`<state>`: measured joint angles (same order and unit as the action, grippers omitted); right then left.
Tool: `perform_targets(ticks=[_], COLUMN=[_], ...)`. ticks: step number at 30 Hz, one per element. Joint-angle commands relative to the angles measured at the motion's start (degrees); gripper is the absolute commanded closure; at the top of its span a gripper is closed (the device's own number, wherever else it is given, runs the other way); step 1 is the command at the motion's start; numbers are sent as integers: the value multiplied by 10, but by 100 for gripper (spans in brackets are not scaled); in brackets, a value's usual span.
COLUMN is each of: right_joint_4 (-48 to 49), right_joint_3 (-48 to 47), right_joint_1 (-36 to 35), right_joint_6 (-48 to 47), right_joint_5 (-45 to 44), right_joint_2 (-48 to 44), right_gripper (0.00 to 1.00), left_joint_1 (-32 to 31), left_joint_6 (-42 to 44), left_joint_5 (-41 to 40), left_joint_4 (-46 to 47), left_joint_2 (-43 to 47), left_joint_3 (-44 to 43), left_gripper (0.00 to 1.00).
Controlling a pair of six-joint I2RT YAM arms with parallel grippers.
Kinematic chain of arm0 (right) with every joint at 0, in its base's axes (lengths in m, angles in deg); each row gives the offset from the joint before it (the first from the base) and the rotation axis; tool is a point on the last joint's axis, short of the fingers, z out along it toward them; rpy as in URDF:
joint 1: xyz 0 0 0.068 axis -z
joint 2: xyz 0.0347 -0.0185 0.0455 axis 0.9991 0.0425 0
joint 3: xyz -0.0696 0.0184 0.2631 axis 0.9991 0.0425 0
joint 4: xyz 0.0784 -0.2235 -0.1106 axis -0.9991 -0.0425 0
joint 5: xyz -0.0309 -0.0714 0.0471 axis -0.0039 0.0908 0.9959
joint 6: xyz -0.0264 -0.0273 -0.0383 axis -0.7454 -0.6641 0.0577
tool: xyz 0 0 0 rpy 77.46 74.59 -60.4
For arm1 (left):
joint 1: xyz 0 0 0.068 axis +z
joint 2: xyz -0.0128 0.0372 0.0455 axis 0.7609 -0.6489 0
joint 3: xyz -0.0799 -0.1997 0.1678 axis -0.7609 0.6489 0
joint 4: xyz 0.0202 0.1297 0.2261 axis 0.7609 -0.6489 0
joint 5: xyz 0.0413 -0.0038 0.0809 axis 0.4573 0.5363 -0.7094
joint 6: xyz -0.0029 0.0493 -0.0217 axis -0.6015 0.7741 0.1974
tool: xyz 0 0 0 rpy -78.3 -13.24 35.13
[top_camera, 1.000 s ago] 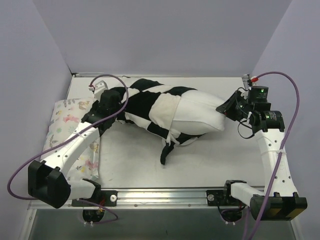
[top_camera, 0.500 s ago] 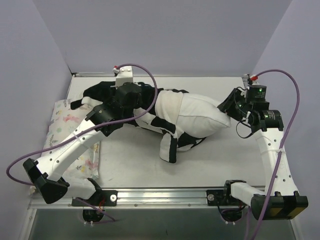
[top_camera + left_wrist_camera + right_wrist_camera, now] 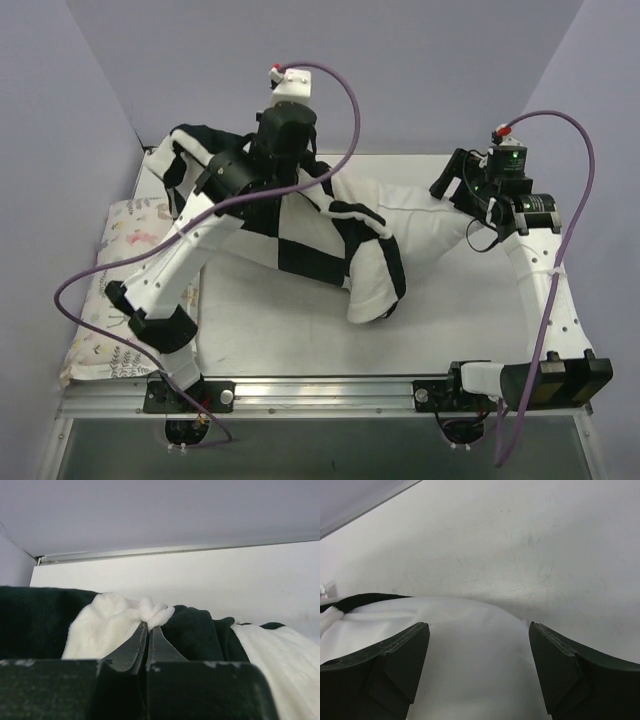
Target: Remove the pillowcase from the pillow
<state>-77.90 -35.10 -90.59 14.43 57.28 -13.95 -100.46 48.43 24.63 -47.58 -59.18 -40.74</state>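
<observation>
- Pillowcase (image 3: 310,250), large soft fabric cover in big black and white checkerboard squares: draped across the middle of the table, raised just left of the middle, sagging into a fold towards the front.
- Partly off the plump plain white rectangular pillow (image 3: 430,225); pillow's bare end pointing right, long axis running left to right.
- Left gripper (image 3: 147,627) clamped tight on a pinch of the white-and-black cloth, held high just left of the middle; the nearer arm for the case.
- Right gripper (image 3: 477,630) spread wide, straddling the pillow's bare right end; contact with it not clear.
- Likely next: pinning that end, then drawing the case leftward along the axis, away from the right jaws.
- Pale floral-print pillow (image 3: 125,235) at the left edge under the left arm, purple cable (image 3: 345,100) looping above the left wrist: possible snags.
- White table (image 3: 500,320) beneath it all.
</observation>
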Motion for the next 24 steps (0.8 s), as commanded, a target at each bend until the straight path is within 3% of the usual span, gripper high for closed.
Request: perform_targets(ticks=[1,6,9,12,13,17,21,24], right_joint_4=[7,8,8,8,8,11,35,94], right_joint_3=[-50,-113,-142,-159,-167,-156,-68,48], right_joint_1=[0,-9,-10,-12,-12,-15,-25,-39], right_joint_6=[-9,-2,-4,-1,1,0,0,7], right_joint_5=[-4,7,8,8,10,15,24,29], right_joint_2=[48,103,114,98,89,63,19,-24], right_gripper=[17,10,7,2,2,0,0,0], left_joint_1=[83,170,181,189,193,195,192,188], left_joint_6=[-49,-119,-121,-119,-118,-111,-101,-101], left_joint_5=[138,261,291,303,307,319,329,342], left_joint_4=[-88,-89,-44,-11,-6,10,59,130], left_joint_2=[-73,-145,-153,-159,-160,-165,-139,-87], left_joint_3=[-89,-20,20,26,19,-13,0,64], left_gripper=[100,100,97,71,58,27,19,15])
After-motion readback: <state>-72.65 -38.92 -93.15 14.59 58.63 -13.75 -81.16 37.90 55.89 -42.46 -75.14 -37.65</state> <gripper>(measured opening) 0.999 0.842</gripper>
